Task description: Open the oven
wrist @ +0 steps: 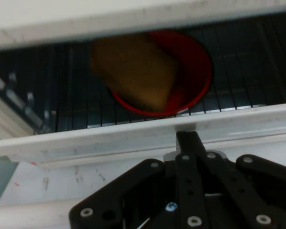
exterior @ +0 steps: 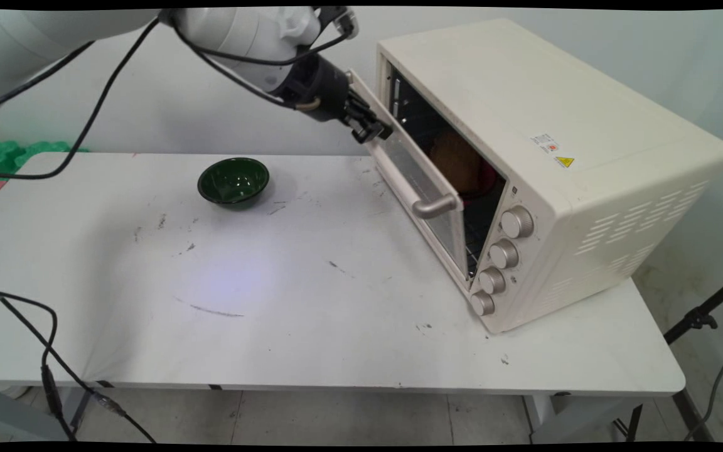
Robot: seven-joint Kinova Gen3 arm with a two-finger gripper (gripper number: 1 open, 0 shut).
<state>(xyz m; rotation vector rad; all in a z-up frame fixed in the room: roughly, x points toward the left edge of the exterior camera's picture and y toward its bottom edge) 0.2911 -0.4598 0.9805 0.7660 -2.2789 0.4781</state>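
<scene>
now, line by line:
gripper: the black gripper (exterior: 374, 130) is at the top edge of the oven door (exterior: 421, 188), fingers drawn together and touching the door's upper rim; in the hand view its linkage (wrist: 190, 191) meets the white rim
oven: cream toaster oven (exterior: 543, 157) on the right of the white table (exterior: 273, 301), door partly ajar, tilted outward, handle (exterior: 435, 205) facing the camera
inside: a red bowl (wrist: 195, 71) on the wire rack, holding a brown loaf-like lump (wrist: 136, 71)
bowl: dark green bowl (exterior: 233, 181) upright on the table, well left of the oven
knobs: four silver knobs (exterior: 503, 254) down the oven's front
</scene>
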